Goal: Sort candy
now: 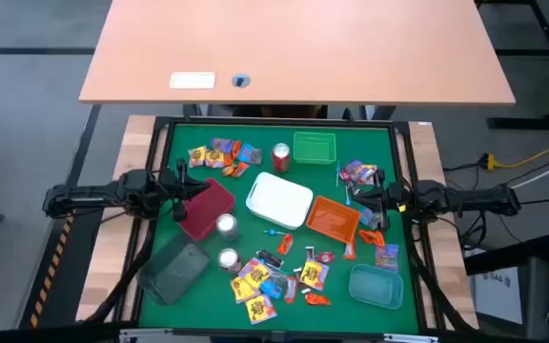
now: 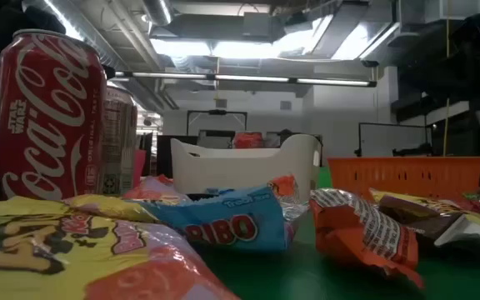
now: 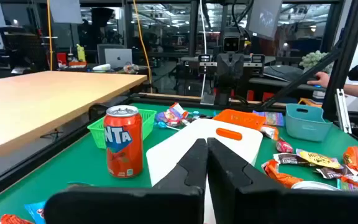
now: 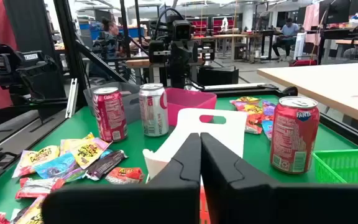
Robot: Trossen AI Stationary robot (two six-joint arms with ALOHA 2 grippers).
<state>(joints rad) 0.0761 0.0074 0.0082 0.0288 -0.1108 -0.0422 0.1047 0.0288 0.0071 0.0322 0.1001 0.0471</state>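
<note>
Green mat [image 1: 284, 238] on a table; a tan desk [image 1: 294, 48] lies beyond, in a lab room. Trays: white [image 1: 279, 200], orange [image 1: 332, 219], green [image 1: 314, 148], maroon [image 1: 208, 208], teal [image 1: 375, 286]. The low view alone shows the Haribo name on a packet readably [image 2: 232, 221]. Candy [image 1: 274, 281]: yellow, orange and blue packets scattered at the mat's front and back. Left gripper [image 1: 187, 190] and right gripper [image 1: 360, 196] have fingers pressed together, empty.

candy [image 1: 273, 276] | wrapped, many colours | scattered loose on green mat

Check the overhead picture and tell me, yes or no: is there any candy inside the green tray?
No. The green tray at the mat's far edge shows only its bare mesh floor; the candy lies loose on the mat.
</note>
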